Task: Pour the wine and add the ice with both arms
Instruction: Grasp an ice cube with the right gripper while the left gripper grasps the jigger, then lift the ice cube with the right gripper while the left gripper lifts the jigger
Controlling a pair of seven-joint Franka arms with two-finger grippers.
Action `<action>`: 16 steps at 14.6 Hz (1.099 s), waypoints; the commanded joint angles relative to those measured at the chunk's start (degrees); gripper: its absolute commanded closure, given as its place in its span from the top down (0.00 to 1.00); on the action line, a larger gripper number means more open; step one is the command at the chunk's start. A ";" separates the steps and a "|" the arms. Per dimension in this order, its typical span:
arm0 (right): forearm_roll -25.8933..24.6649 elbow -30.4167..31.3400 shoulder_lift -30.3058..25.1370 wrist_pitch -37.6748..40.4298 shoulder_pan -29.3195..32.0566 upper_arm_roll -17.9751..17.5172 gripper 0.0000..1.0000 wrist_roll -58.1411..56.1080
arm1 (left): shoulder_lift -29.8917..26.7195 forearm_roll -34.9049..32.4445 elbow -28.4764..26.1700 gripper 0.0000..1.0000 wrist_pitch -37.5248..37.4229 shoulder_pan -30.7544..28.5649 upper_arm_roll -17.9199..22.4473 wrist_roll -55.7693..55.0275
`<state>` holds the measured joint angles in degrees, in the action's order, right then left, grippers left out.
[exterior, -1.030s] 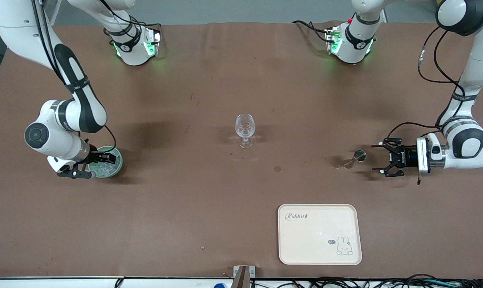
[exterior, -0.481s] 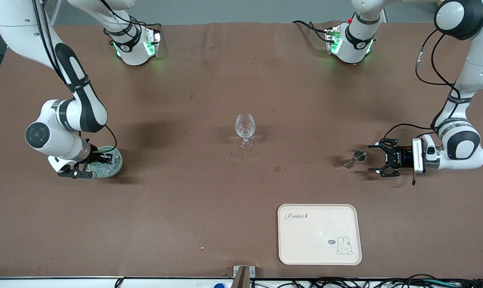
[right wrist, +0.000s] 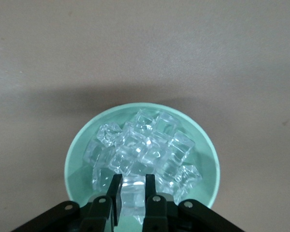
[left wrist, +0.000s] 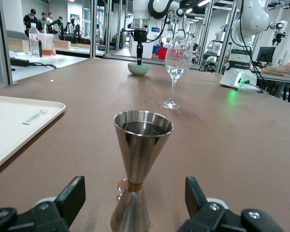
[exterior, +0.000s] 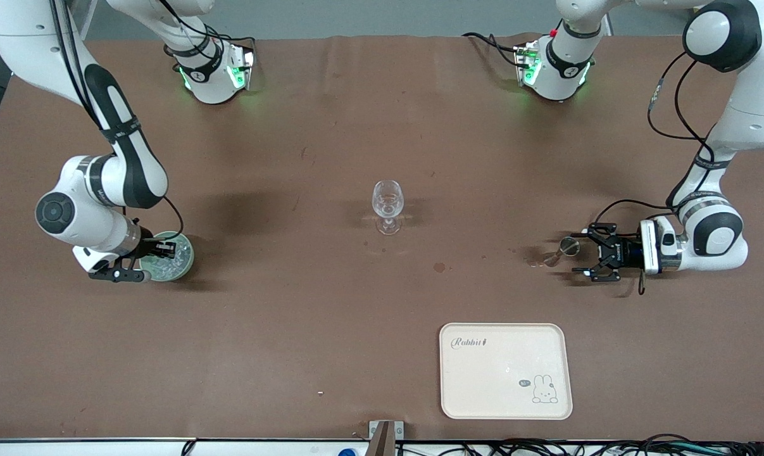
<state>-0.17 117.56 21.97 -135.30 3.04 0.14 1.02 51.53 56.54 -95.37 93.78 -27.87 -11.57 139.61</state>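
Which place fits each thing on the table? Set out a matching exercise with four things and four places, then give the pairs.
Things:
1. ice
2. wine glass
3. metal measuring cup
4. tray

Places:
A. middle of the table
B. between the open left tool's fingers
C. in the green bowl
D. nearest the front camera

Pairs: 1-C, 2-A, 3-B, 4-D

The glass stands mid-table. The ice lies in a bowl toward the right arm's end, a jigger toward the left arm's. The tray lies nearest the camera.
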 commanded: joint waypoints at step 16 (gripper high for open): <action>-0.01 -29.57 -10.10 40.28 1.27 0.13 0.10 -0.23 | 2.96 3.23 1.41 0.41 -0.27 1.94 0.06 2.34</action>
<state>-0.20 91.10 12.22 -97.67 3.86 0.70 0.95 54.13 58.74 -94.37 93.80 -26.30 -11.68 140.76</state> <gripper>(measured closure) 0.771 0.537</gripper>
